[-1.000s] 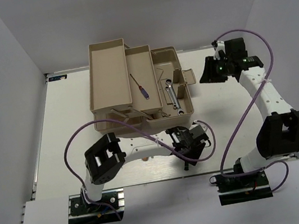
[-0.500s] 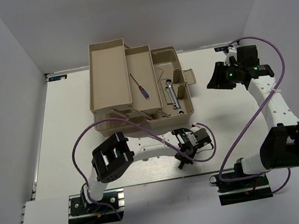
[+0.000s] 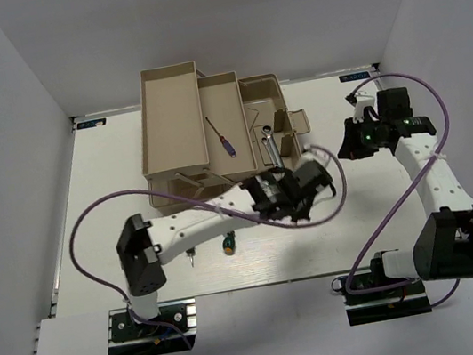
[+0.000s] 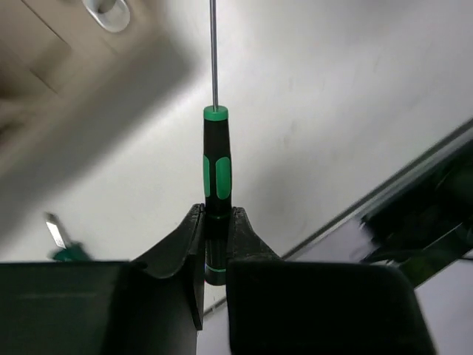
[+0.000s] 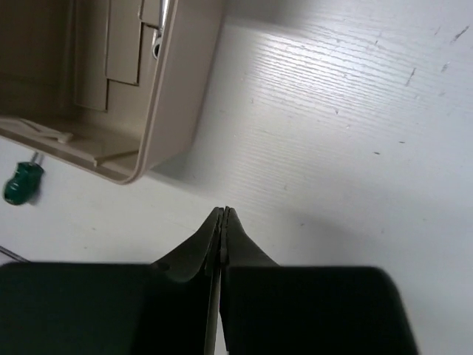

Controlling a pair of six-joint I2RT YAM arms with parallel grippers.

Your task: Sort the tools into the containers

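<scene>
Gripping black screwdriver [image 4: 216, 174] by handle tail, left gripper [image 4: 216, 222]; keep level, release low in tray [image 3: 228, 98] beside red screwdriver [image 3: 220, 135]. Right gripper [image 5: 222, 214] closed, empty.

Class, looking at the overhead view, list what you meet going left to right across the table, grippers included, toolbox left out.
Small tool → green-handled screwdriver → left gripper, shut on a black-and-green screwdriver → right gripper, shut.

Green-black screwdriver [image 4: 216, 170] (clamped roughly level), beige toolbox [image 3: 169, 121] open
</scene>
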